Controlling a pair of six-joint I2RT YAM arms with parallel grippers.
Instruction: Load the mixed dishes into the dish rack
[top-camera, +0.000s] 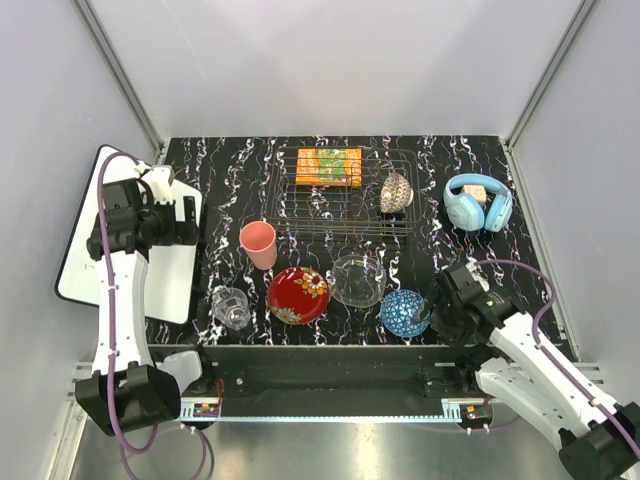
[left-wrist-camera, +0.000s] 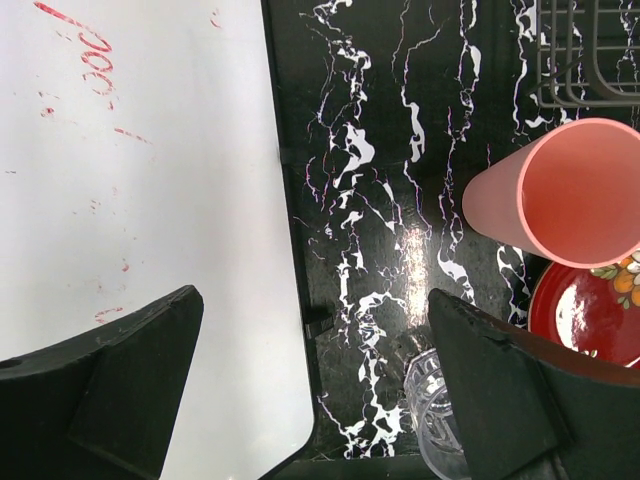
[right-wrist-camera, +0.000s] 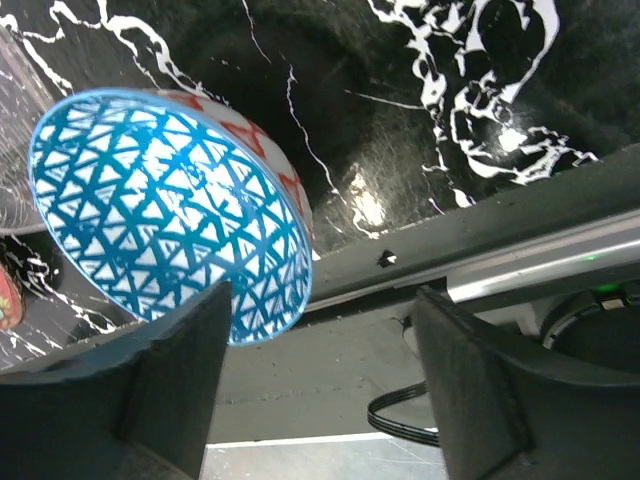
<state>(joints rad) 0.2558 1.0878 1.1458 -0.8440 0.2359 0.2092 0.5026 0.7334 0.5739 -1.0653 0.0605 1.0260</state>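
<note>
Left hand hangs spread over the edge of the white board. Right hand, also spread, sits at the rim of the blue bowl, near right. Black marbled worktop, pale walls. Far centre, the wire rack holds a box and a beige bowl. The pink cup, red bowl and clear bowl stand nearer.

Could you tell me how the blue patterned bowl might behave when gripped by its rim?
The blue patterned bowl looks rigid and glossy, so its rim may slip in the right gripper. It is probably ceramic: breakable if dropped. It stands near the front edge of the table, so a push that way could send it off.
</note>
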